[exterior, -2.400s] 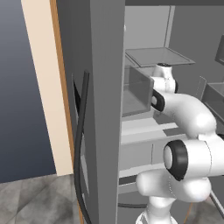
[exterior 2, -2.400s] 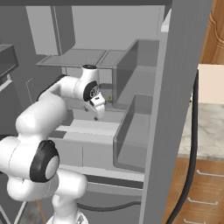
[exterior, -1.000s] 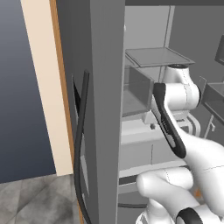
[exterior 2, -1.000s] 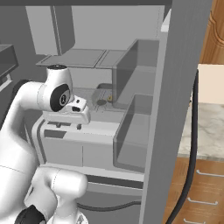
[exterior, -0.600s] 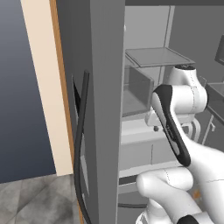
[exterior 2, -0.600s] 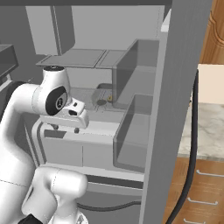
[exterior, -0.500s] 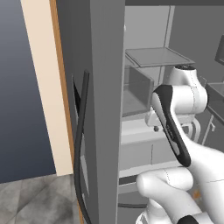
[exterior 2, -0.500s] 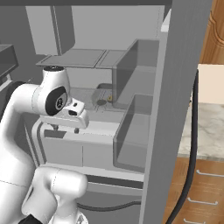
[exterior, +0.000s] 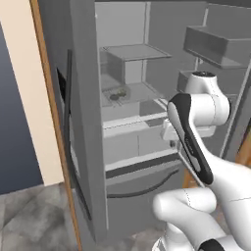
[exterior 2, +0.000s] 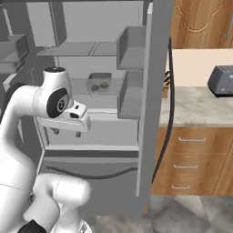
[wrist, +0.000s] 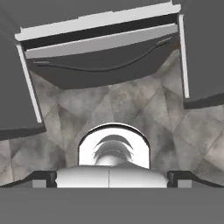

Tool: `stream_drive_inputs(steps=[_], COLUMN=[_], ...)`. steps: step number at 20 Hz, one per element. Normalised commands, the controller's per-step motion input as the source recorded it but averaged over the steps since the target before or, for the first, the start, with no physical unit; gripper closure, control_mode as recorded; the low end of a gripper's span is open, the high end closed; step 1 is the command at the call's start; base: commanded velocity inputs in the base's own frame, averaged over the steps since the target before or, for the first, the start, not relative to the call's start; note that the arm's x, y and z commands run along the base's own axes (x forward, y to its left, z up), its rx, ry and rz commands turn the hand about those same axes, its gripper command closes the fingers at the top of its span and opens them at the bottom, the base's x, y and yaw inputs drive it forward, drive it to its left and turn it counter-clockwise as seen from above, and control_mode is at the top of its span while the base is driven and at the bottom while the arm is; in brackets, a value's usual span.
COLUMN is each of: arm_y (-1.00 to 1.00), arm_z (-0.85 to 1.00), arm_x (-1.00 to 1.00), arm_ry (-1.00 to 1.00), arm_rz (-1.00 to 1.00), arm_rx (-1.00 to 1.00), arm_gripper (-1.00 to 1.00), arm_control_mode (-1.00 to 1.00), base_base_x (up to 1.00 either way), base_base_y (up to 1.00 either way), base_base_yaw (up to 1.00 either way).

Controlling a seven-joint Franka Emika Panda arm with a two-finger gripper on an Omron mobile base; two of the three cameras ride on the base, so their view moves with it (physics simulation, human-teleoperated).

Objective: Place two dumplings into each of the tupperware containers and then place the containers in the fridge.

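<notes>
The gripper [exterior: 171,142] is seen in the left base view hanging in front of the open fridge [exterior: 88,147], pointed downward with nothing between its jaws. A tupperware container [exterior: 115,93] is set on a shelf above the gripper and deeper inside, with dark lumps, taken to be dumplings [exterior: 114,97], lying in it. Whether a second container is stored there cannot be told.

In the right base view the gripper [exterior 2: 66,132] is shown with its fingers spread wide and empty, below and in front of the shelf. Two dumplings [exterior 2: 94,87] are seen side by side in the tupperware container [exterior 2: 100,78], up and to the right of the gripper, well inside the fridge [exterior 2: 154,91]. The placing of this container is judged done, so the step in hand is a clean retreat. The hand should be drawn straight back, low and clear of the shelf edge, so that the container is not nudged.

In the hand view the gripper [wrist: 111,177] is shown wide apart, looking down on the floor [wrist: 131,105], with the fridge's bottom drawer [wrist: 100,57] ahead. The open doors on either side should be cleared with care.
</notes>
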Motion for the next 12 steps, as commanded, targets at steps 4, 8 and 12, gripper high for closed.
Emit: stream_drive_inputs(steps=[4,8,12], arm_y=[0.0,0.0,0.0], arm_z=[0.0,0.0,0.0], arm_x=[0.0,0.0,0.0], arm_ry=[0.0,0.0,0.0], arm_rz=[0.0,0.0,0.0], arm_rx=[0.0,0.0,0.0], arm_gripper=[-1.0,-1.0,-1.0], arm_control_mode=[1.0,1.0,1.0], base_base_x=[-1.0,-0.94,-0.63], base_base_y=[0.21,0.16,0.07], base_base_yaw=[-0.78,-0.85,-0.94])
